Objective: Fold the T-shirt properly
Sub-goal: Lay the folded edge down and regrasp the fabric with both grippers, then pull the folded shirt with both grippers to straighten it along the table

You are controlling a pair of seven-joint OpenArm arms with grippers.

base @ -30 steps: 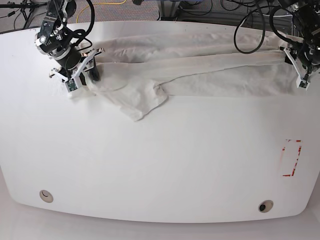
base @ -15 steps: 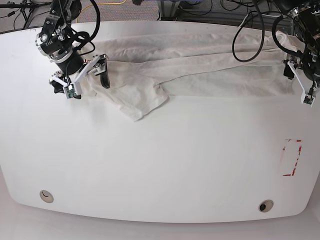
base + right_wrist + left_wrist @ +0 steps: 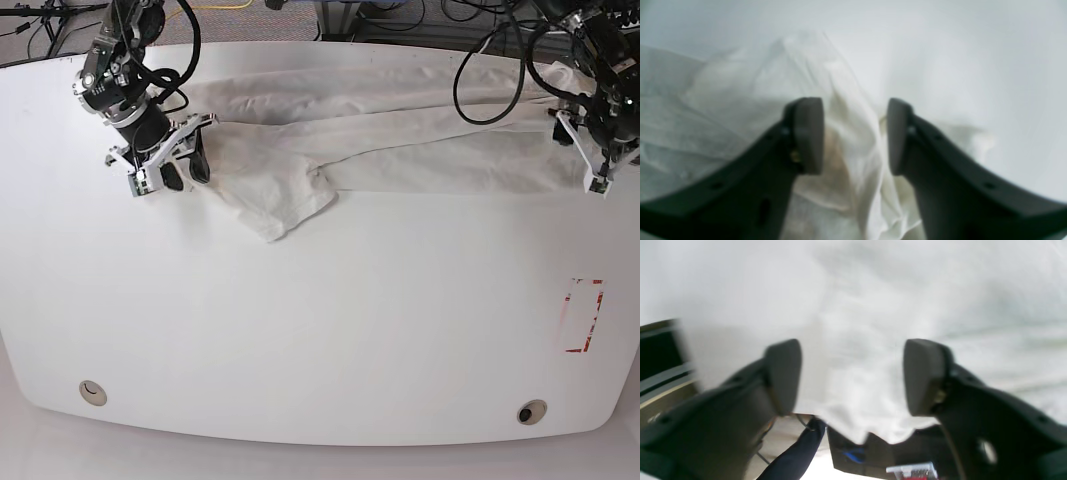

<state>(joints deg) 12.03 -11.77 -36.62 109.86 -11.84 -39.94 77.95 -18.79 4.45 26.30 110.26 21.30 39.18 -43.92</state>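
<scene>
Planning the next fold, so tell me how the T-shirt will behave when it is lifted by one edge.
The T-shirt will probably drape limply: it lies in soft folds and wrinkles across the table. It looks thin, so likely light. A single-edge lift would likely drag the bunched sleeve along rather than keep it flat.

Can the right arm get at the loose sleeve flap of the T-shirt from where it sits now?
Probably yes. The right tool hangs by the T-shirt edge, its pads apart with cloth between them in the wrist view, and nothing lies between it and the sleeve flap on the table.
</scene>
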